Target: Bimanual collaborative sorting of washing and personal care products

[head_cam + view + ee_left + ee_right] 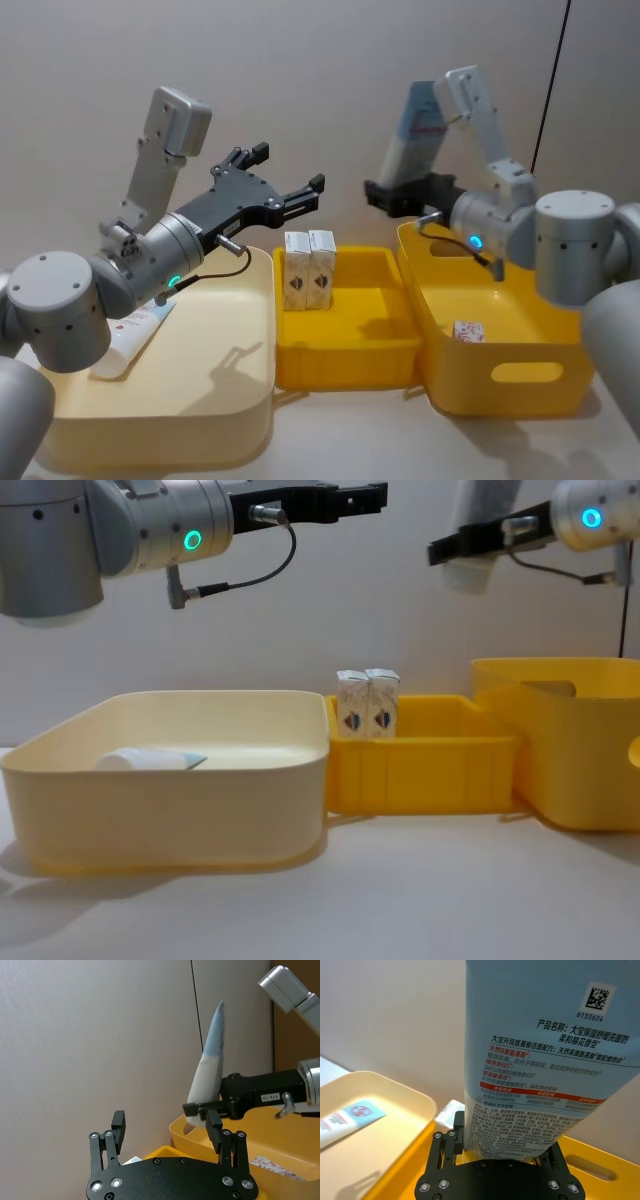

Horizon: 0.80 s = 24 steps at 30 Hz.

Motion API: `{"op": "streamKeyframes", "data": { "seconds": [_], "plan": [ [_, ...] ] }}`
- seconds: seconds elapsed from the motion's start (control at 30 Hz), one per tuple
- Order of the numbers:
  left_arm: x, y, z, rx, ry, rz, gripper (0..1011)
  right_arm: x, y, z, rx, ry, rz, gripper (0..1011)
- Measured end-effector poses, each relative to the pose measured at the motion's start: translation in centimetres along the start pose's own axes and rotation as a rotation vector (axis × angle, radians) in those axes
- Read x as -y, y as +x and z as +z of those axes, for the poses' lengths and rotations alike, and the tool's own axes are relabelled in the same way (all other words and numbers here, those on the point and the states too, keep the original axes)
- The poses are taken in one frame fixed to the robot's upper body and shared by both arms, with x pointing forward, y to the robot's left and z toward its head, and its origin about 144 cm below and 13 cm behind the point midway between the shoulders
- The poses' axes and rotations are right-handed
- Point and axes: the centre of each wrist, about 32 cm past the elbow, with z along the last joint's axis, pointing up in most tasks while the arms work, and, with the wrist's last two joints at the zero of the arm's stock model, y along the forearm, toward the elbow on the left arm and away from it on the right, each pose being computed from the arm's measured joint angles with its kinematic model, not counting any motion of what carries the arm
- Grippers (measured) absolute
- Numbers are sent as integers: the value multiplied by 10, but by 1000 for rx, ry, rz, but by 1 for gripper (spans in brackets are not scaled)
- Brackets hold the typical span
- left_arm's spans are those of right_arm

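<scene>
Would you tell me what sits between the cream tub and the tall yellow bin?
In the head view, a low yellow tray sits between the cream tub and the tall yellow bin, holding two white cartons upright at its back left corner.

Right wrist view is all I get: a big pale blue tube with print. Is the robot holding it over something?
Observer: Yes, the right gripper is shut on the pale blue tube, raised above the gap between the small yellow bin and the tall yellow tub.
Operator: And the other arm?
Observer: The left gripper is open, raised and pointing toward the tube.
Operator: Anything in that small bin?
Observer: Two white cartons stand upright, side by side.
</scene>
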Motion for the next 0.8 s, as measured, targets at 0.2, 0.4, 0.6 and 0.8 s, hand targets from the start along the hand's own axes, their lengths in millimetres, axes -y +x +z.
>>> {"op": "streamKeyframes", "data": {
  "seconds": [0.2,0.4,0.6,0.8],
  "plan": [
    [0,0,0,0,0,0,999,4,11,3,16,-32,-91,643],
    [0,0,0,0,0,0,1000,5,20,5,26,-80,-177,643],
    [0,0,0,0,0,0,1000,3,29,4,37,-147,-267,643],
    [0,0,0,0,0,0,1000,-1,38,3,47,-225,-358,643]
  ]
}}
